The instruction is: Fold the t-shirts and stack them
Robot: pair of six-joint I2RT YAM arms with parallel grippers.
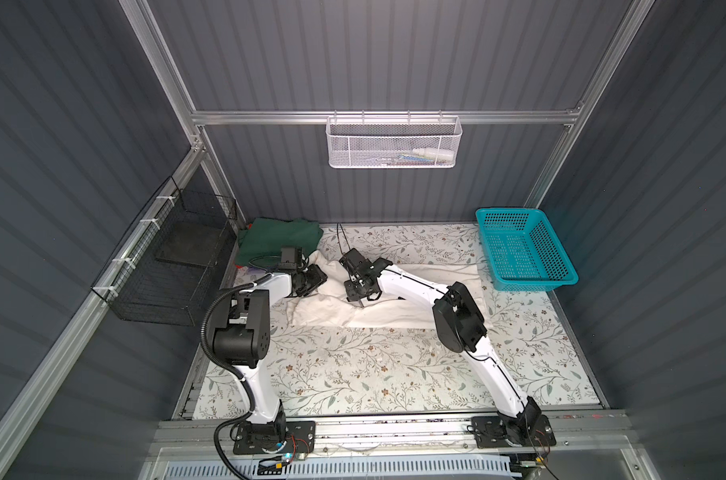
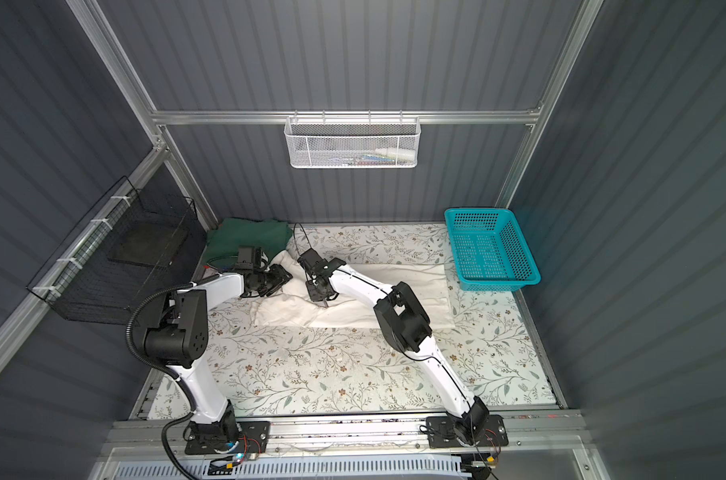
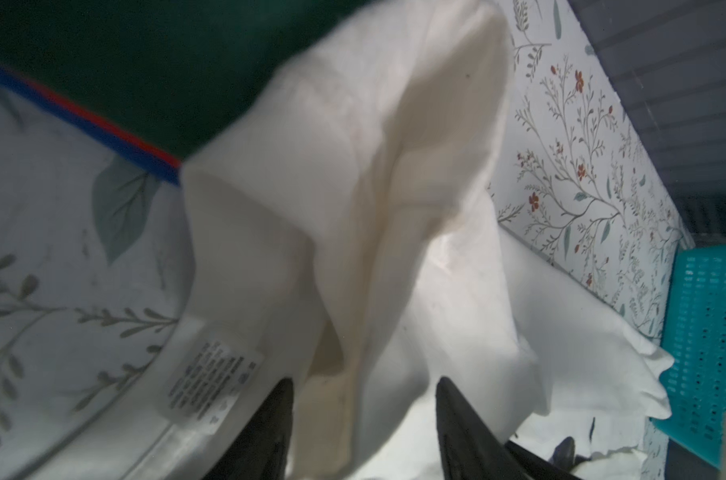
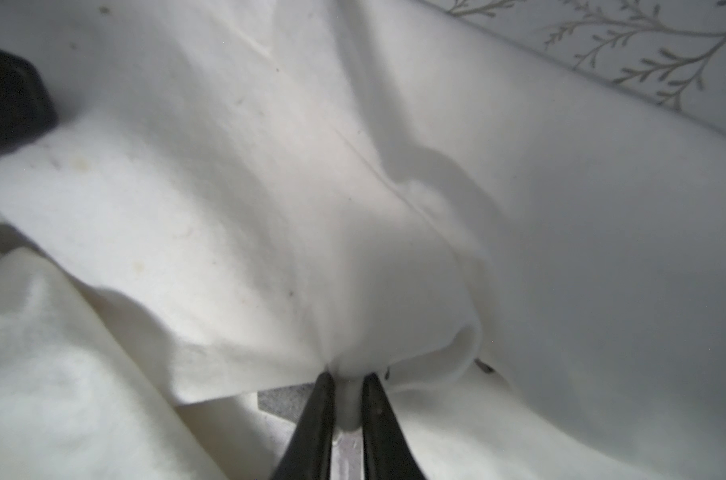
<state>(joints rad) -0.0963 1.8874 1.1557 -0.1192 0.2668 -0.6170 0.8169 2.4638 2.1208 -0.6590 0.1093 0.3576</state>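
On the table point(image 1: 353, 365), far half, the white t-shirt point(image 1: 323, 307) lies spread and rumpled beside the folded green t-shirt point(image 1: 278, 241) (far-left corner). Its fold is pinched between the narrow right fingers point(image 4: 315, 415); the left fingers point(image 3: 276, 419) stand apart with white cloth between, grip unclear.

- We see the white-and-black left arm point(image 1: 278, 286) bent at centre left, its black left gripper point(image 3: 365, 380) with jaws apart.
- Our white-and-black right arm point(image 1: 411, 286) reaches frame centre; black right gripper point(image 4: 348, 376) pinches the plain white cotton t-shirt point(image 4: 560, 249).

Care label point(image 3: 211, 382) print blurred; blue/red-edged tee point(image 3: 82, 120) mostly hidden
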